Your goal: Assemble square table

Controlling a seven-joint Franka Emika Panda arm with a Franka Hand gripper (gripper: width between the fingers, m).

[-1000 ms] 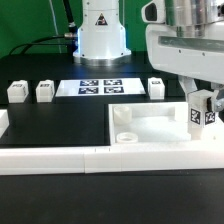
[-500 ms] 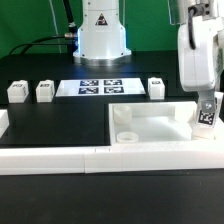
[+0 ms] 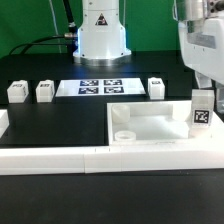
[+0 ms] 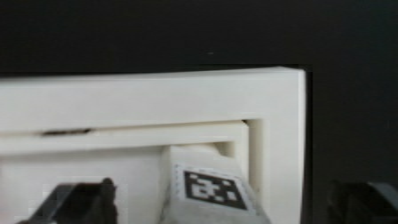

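— Where is the square table top [image 3: 160, 124]?
— It lies on the black bench [image 3: 60, 125], just behind the long white rail [image 3: 60, 158]. One leg [image 3: 201, 113] stands up in its corner, on the exterior view's right.
— And the hand [image 4: 226, 203]?
— Its fingers are wide apart, on both sides of the leg.
— Any labels?
— Black-white tags on the leg and on the marker board [image 3: 99, 87]. The wall [image 3: 20, 30] behind is green.
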